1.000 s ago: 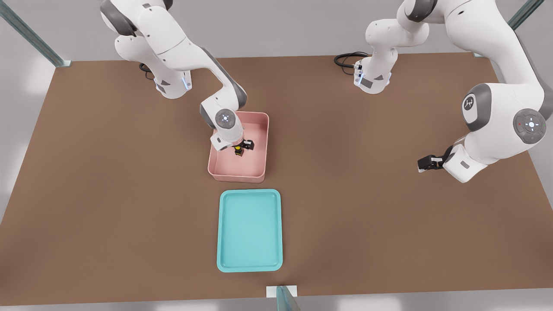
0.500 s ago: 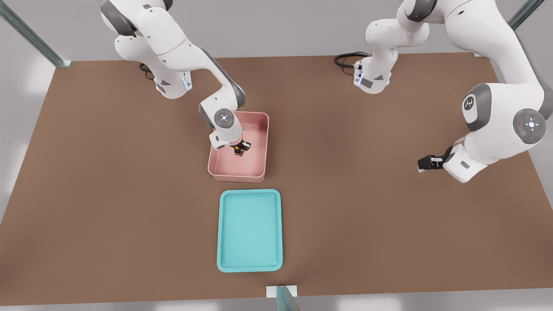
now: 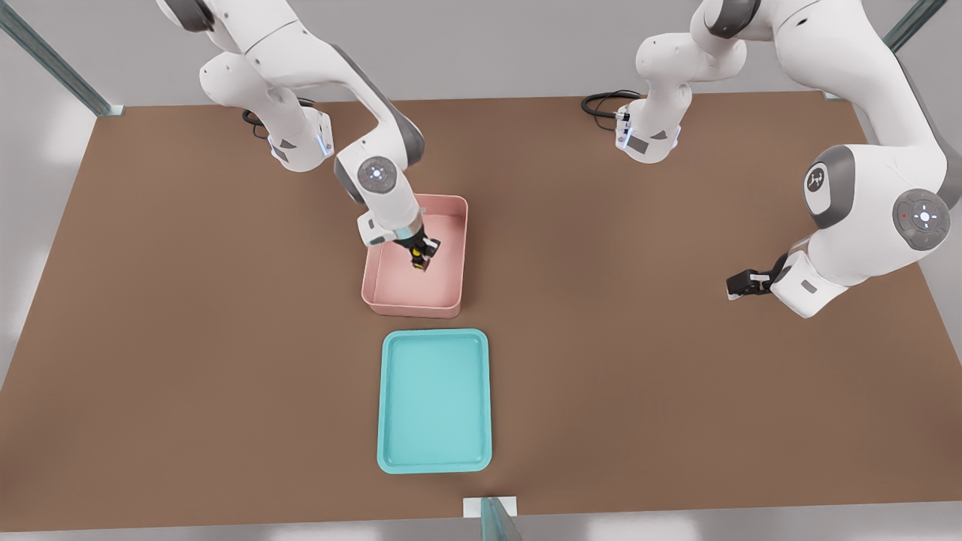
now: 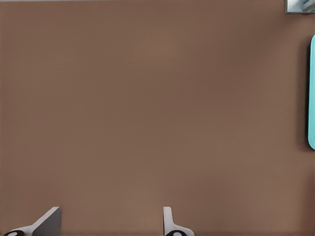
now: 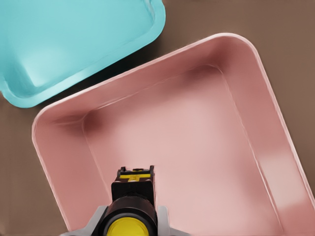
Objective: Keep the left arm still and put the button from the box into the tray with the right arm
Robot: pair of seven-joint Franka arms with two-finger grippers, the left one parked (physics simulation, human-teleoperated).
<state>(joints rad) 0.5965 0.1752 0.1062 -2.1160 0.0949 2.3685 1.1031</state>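
Compared with the frame half a second earlier, the right arm (image 3: 376, 180) has been raised: its round joint cover sits higher and further toward the front view's left, and the wrist has been lifted above the box (image 3: 451, 297). The end effector (image 3: 421, 255) is closed on the button (image 3: 417, 262), which has been carried up with it and is now held clear of the box floor, though still over the box interior. The tray (image 3: 391, 451) and the box have not shifted on the desk (image 3: 676, 391).

No readable writing is seen; only a small round emblem on the parked arm's grey patch and a faint yellow marking on the button's dark base in the right wrist view, too small to be read.

The box (image 5: 275, 147) is shown as a pale pink, smooth, matte bin with tall walls and rounded corners. The tray (image 5: 74, 44) is a glossy turquoise rectangle with a low rim and rounded corners, set just beside the box without touching it. The button (image 5: 129, 227) is seen as a round yellow cap on a dark square body, gripped between the end effector (image 5: 132, 223) fingers. The desk surface is plain brown and flat.
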